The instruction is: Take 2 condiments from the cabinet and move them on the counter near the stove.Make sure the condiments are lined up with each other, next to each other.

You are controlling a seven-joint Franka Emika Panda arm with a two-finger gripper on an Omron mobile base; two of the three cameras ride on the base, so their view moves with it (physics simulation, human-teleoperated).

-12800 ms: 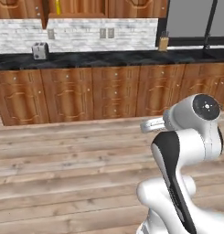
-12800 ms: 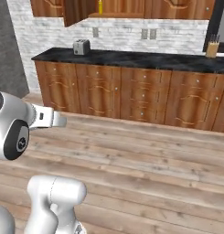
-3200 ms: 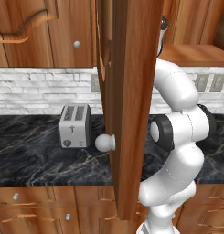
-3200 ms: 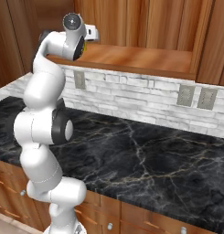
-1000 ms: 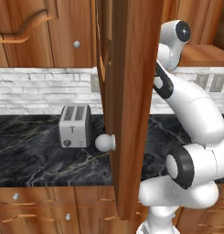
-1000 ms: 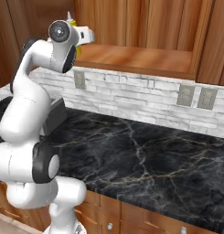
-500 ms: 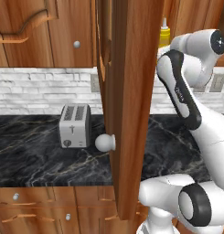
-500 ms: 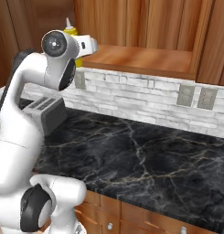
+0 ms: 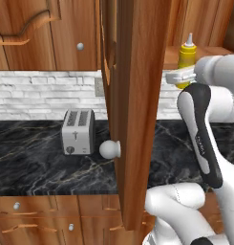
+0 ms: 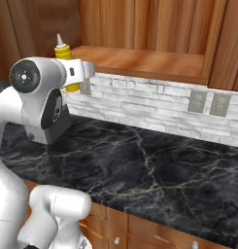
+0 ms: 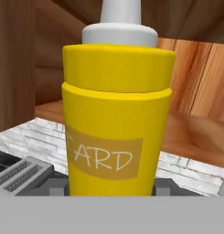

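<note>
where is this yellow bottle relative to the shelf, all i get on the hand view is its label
Observer: In the right base view the yellow squeeze bottle stands upright just off the left end of the cabinet shelf, with its base lower than the shelf's front edge.
Operator: so is it off the wood
Observer: It looks so. The hand covers its middle, the jaws seem shut on it, and only the counter lies below.
Operator: anything close on its left
Observer: In the left base view the open cabinet door stands edge-on just left of the bottle, and the toaster sits on the counter beyond that door.
</note>
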